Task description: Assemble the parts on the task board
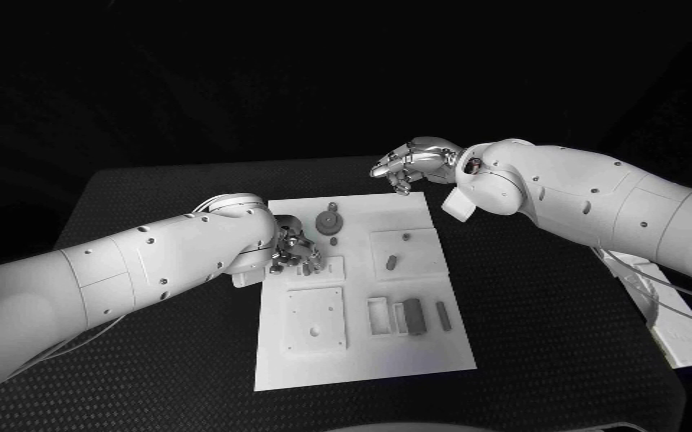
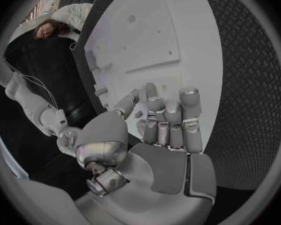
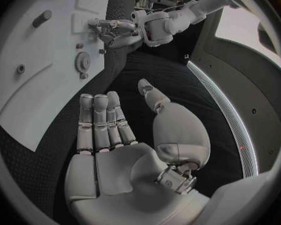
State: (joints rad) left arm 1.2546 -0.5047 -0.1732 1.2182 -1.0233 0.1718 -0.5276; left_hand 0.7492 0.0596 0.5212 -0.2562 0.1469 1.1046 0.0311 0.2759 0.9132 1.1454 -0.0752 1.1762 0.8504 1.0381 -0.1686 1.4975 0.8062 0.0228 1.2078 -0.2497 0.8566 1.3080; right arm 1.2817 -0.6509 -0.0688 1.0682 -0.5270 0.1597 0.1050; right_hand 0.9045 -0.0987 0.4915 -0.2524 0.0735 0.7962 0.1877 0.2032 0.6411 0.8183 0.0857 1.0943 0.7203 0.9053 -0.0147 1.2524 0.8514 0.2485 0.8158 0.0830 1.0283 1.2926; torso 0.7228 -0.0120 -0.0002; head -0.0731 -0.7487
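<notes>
The white task board [image 1: 361, 357] lies in the middle of the black table. A grey gear [image 1: 329, 222] sits near its far edge with a small peg [image 1: 336, 242] just in front, and an oblong part [image 1: 392, 262] lies on a raised square. Two grey blocks [image 1: 414, 315] lie beside white open trays at the board's near right. My left hand [image 1: 296, 252] hovers over the board's left edge, its fingers [image 2: 168, 117] curled down above the surface; whether they pinch a part is hidden. My right hand [image 1: 415, 164] hovers above the board's far edge. Its palm [image 3: 115, 155] is bare and its fingers are apart.
A raised square plate with holes [image 1: 315, 319] sits on the board's near left. White equipment with cables [image 1: 666, 317] lies at the table's right edge. Bare black tabletop [image 1: 555, 342] stretches to the right of the board.
</notes>
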